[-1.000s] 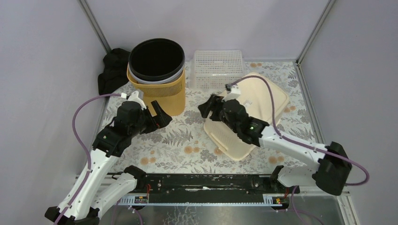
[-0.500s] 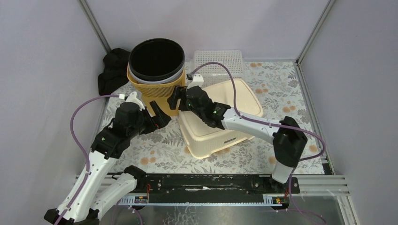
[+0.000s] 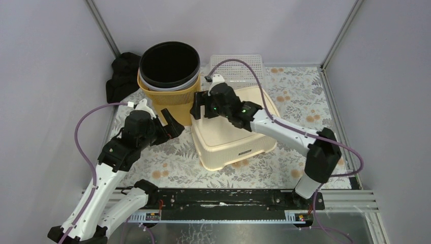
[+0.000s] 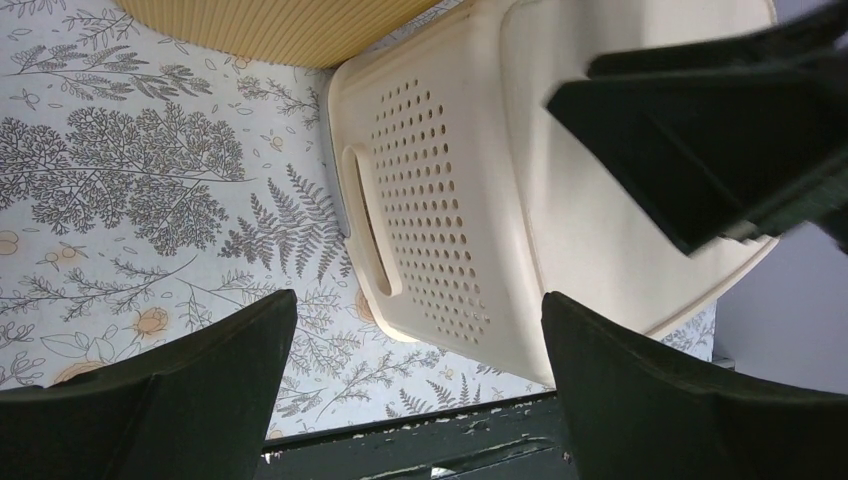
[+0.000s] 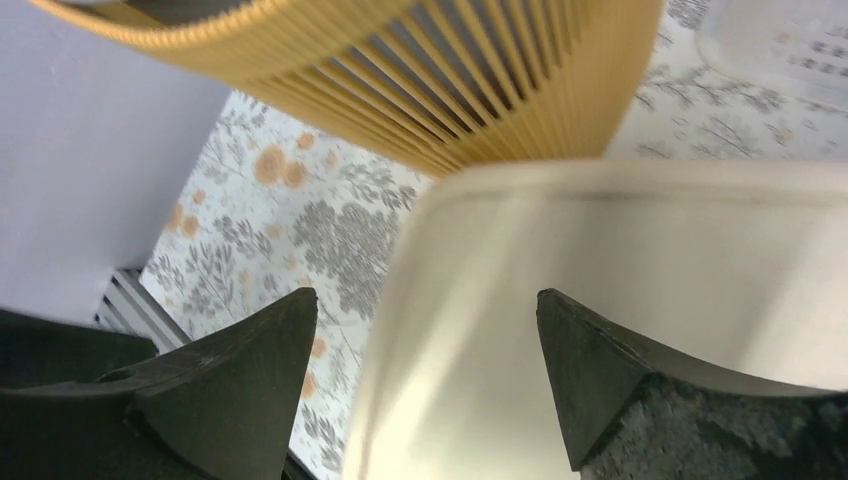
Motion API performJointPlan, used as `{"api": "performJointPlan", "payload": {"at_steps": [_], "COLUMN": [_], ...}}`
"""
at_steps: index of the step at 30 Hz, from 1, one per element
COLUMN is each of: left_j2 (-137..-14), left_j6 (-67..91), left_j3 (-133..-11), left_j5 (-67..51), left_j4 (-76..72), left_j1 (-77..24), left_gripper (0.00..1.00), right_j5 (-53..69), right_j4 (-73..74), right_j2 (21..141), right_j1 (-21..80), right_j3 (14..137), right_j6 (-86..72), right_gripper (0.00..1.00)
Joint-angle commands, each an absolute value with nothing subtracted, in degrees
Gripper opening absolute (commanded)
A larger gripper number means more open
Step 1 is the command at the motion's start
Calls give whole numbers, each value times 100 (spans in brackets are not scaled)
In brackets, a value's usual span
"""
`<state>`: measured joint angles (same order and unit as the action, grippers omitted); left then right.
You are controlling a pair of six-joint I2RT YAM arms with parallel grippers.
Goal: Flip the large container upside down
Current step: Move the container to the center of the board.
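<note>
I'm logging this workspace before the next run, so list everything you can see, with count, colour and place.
large container: one, cream, upside down at table centre
ribbed basket: one, yellow, back left, beside the container
bin: one, black, standing inside the ribbed basket
mesh basket: one, white, behind the container
cloth: one, black, back left corner
table cover: one, floral grey and orange, under everything
left pincer: one, black, open, empty, by the ribbed basket
right pincer: one, black, open, over the container's back left corner
</note>
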<state>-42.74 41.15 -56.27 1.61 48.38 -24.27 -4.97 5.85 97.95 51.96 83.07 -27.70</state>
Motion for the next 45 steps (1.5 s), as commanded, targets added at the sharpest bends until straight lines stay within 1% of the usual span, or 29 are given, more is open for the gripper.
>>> {"api": "performJointPlan", "payload": {"at_steps": [1,7,10,13,15,25,31,37,45], "left_j2": [-4421,-4748,-4793,-4854,-5006,-6272,-6739,-7371,-8404], "left_j6": [4143,4104,4100,4043,3998,3828,3929,4024,3986], "left_j3": [-5700,-5670,-5622,-5567,-5551,-5939,-5584,-5368,-5493], "left_j5": [255,160,128,252,329,896,1151,1103,1109], "left_j4": [4669,4405,4318,4228,4081,3323,2547,1734,880], "left_j1": [-2399,-2399,-2399,-2405,-2395,-2279,-1759,-1288,-1198], "left_gripper": [100,100,100,100,100,100,100,100,100], "right_j5": [-137,-649,-1003,-716,-731,-923,-920,-795,-674], "right_j4": [1373,1721,1800,1751,1705,1707,1689,1697,1762], "right_j2": [8813,7568,7089,6707,6518,6246,6089,5972,5841], "right_j1": [4869,4077,3409,2575,2291,1838,1725,1695,1693], "right_j3": [8075,7244,6776,6344,6160,5730,5528,5395,5175], "right_j6": [-2324,-2063,-1928,-2095,-2149,-2210,-2249,-2285,-2326], "right_gripper": [89,90,92,92,92,92,93,93,93]}}
